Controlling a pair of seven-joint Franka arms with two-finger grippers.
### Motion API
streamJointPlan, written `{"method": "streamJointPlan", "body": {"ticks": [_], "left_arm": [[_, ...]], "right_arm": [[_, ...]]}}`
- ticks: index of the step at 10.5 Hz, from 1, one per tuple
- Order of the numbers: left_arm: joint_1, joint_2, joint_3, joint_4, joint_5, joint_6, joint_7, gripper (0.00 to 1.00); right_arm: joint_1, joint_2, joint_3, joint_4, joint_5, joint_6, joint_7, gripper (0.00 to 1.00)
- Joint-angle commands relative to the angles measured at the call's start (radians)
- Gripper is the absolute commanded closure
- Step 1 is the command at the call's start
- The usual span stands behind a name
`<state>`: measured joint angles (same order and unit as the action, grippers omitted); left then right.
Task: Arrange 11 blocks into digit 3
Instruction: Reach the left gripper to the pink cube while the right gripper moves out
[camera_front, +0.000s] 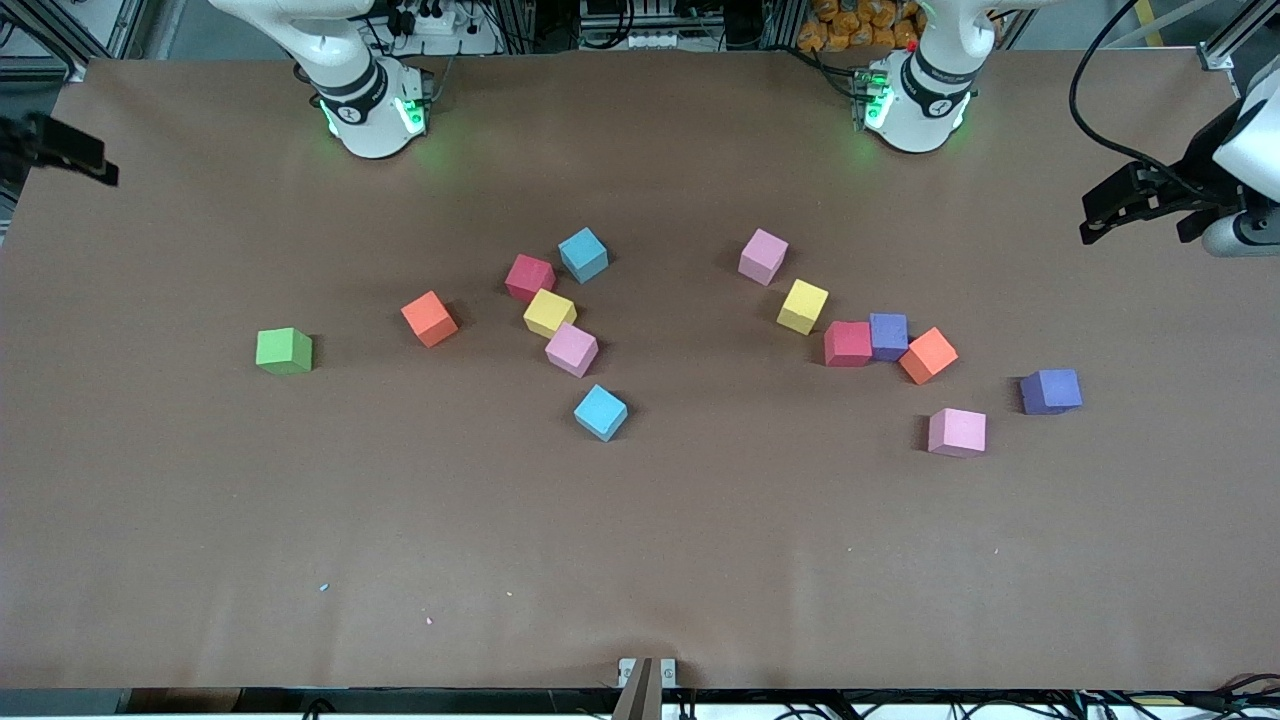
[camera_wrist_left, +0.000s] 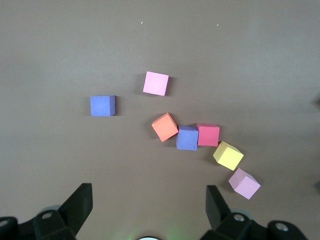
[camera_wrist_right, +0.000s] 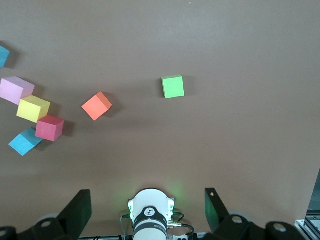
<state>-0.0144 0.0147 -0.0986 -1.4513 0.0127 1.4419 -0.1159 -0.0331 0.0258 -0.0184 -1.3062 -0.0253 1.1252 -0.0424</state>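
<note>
blocks (camera_front: 848, 343) scattered, no digit yet | left hand (camera_wrist_left: 149, 202) wide, right hand (camera_wrist_right: 148, 202) wide, both empty | I'd grab isolated cubes first, square-on

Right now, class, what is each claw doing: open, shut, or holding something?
Left claw: open, holding nothing, up over the table's left-arm end.
Right claw: open, holding nothing, up over the table's right-arm end.

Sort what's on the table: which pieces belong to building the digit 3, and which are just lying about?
For the job: scattered blocks, none joined into a figure yet, e.g. cyan block, pink block, purple block, orange block.

Lying about: green cube.
</note>
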Motion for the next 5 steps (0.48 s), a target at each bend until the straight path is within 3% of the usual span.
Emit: {"method": "streamJointPlan", "body": {"ticks": [1,5], "left_arm": [[0.004,-0.001,-0.003,0.009,0.009,0.002,0.009,0.0],[-0.05,0.022,-0.019,-0.003,0.013,0.035,-0.005,0.0]], "right_arm": [[-0.019,0.155,-0.006,0.034,-0.024,0.037,-0.005,0.0],[-0.044,0.175,-0.006,0.033,-0.019,0.157,-0.005,0.0]]}}
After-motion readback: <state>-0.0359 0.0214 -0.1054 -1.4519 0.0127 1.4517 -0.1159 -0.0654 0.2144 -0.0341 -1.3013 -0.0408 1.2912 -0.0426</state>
